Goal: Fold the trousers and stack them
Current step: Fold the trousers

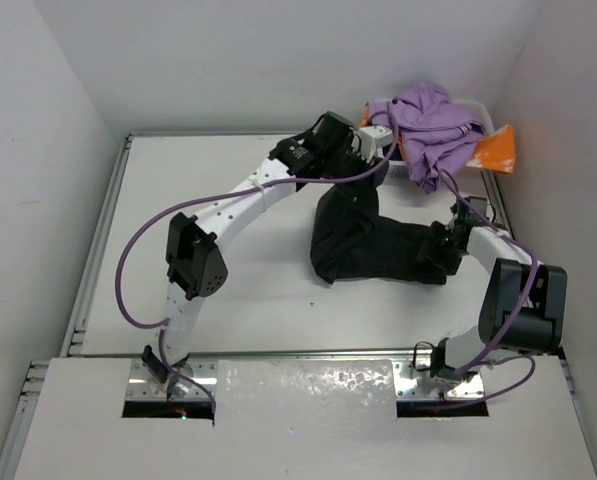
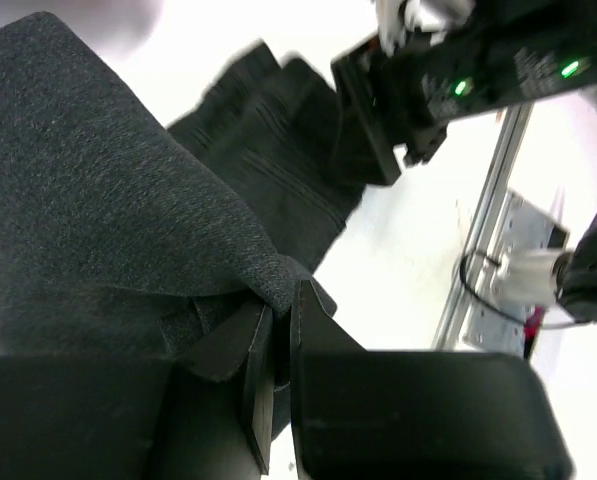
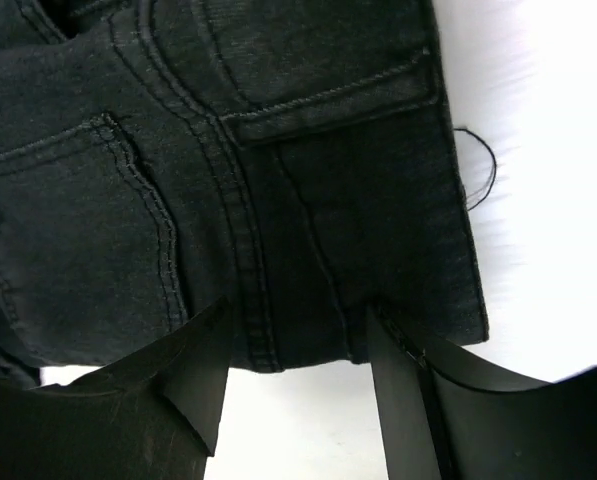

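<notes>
Black trousers (image 1: 368, 240) lie bunched in an L shape right of centre on the white surface (image 1: 248, 295). At their far end the left gripper (image 2: 281, 305) has its jaws clamped on a fold of the cloth. At their right end the right gripper (image 3: 293, 375) hovers with jaws apart, straddling a stitched edge. For a clean fold, the right gripper probably needs to close on that edge first, so both ends lift evenly. A purple garment (image 1: 428, 125) sits at the far corner.
</notes>
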Motion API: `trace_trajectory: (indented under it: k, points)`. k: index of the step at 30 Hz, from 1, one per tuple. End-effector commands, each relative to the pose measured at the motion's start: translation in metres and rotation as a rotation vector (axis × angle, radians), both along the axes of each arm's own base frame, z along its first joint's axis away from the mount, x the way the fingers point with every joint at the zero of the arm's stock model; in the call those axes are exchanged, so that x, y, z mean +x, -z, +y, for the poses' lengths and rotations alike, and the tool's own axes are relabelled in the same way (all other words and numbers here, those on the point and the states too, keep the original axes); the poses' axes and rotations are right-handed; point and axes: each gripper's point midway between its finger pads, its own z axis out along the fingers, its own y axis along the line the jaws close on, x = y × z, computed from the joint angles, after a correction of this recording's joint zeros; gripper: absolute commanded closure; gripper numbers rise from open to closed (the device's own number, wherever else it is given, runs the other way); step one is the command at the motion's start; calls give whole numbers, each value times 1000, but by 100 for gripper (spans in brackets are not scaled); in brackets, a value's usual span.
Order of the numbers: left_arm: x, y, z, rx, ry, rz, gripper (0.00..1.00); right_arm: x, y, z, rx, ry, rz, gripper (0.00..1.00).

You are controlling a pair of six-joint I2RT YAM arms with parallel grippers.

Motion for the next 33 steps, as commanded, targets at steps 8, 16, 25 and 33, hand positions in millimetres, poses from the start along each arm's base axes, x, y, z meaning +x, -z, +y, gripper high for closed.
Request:
trace_trajectory:
  k: [8, 16, 25, 33]
  points:
    - [5, -77, 3, -132, -4, -148, 100, 38, -69, -86, -379, -1, -76, 35]
    - [10, -97, 11, -141, -13, -214, 100, 7, 13, -84, -301, -3, 165, 35]
    - [0, -132, 9, -217, 38, -257, 100, 30, 40, 15, -54, -126, 45, 66]
    - [-16, -144, 9, -251, 139, -294, 100, 67, 16, 97, 120, -134, -105, 75]
